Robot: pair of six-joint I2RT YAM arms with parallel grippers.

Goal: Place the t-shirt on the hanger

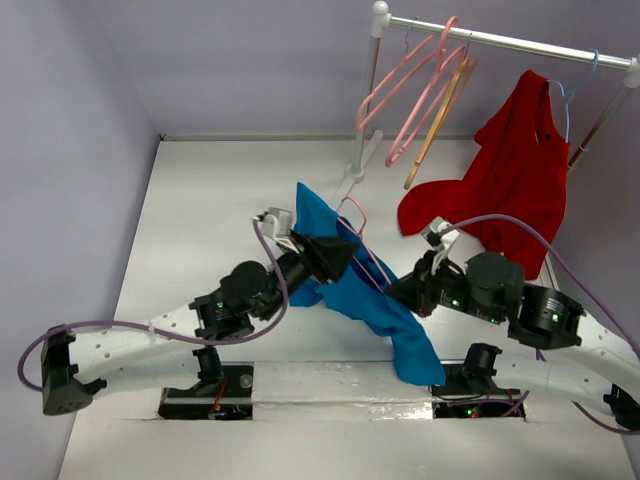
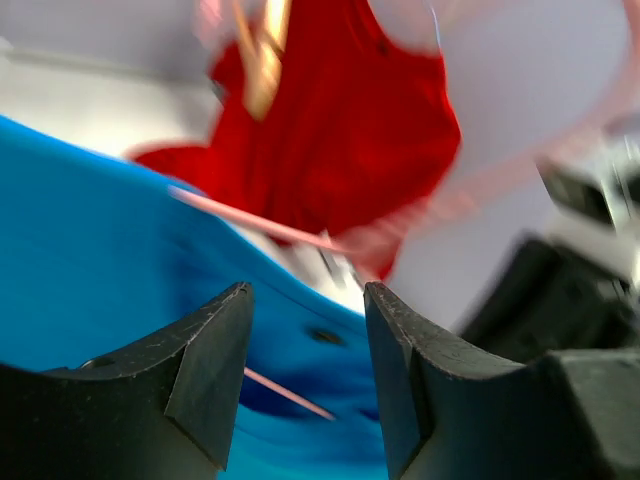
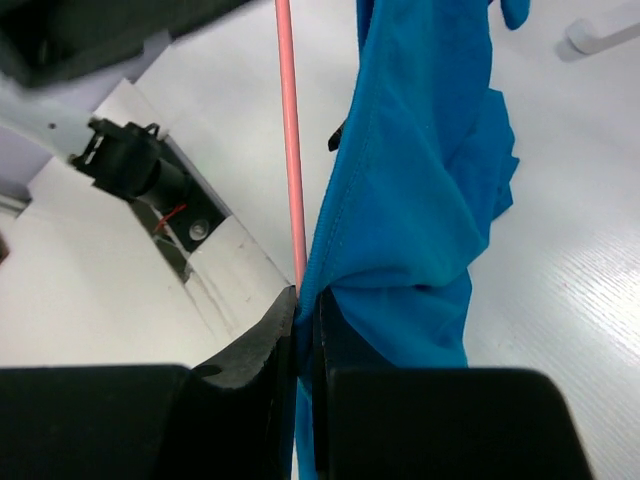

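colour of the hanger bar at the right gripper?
Pale pink; the hanger shows best in the right wrist view.

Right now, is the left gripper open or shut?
Open. The left gripper has its fingers apart, with the t-shirt showing through the gap.

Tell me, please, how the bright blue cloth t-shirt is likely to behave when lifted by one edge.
Probably floppy: the bright blue cloth t-shirt sags in folds from the right gripper. Likely light: the thin pale pink hanger against it looks unbent.

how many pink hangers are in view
3: two pink hangers on the rail, left of the tan hanger; a third hanger inside the blue t-shirt. Overlap may hide more.
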